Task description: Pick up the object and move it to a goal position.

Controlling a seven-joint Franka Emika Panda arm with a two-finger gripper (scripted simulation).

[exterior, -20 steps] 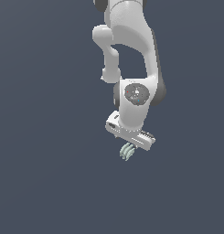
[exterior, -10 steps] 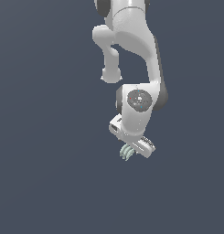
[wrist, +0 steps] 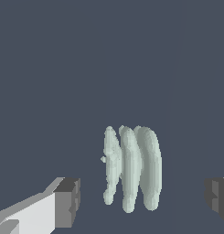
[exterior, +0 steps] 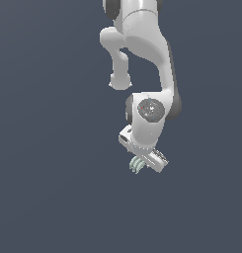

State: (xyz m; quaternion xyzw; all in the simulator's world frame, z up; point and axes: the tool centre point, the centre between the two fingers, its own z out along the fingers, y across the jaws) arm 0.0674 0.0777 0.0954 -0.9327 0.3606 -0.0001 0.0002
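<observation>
The object (wrist: 131, 167) is a tiny pale grey-green thing of three thin curved ribs side by side. In the wrist view it lies between the two dark fingertips (wrist: 70, 201), with a gap on each side. My gripper (wrist: 143, 196) is open around it. In the exterior view the object (exterior: 137, 165) shows just under the white hand, at the gripper (exterior: 143, 166); the fingers are hard to make out there. I cannot tell whether the object rests on the ground or hangs above it.
The white arm (exterior: 147, 64) reaches down from the top of the exterior view. The ground all around is a plain dark blue-grey surface (exterior: 48, 197). No goal marker shows.
The hand has come down a little and tilted over the object. The object has stayed in about the same place.
</observation>
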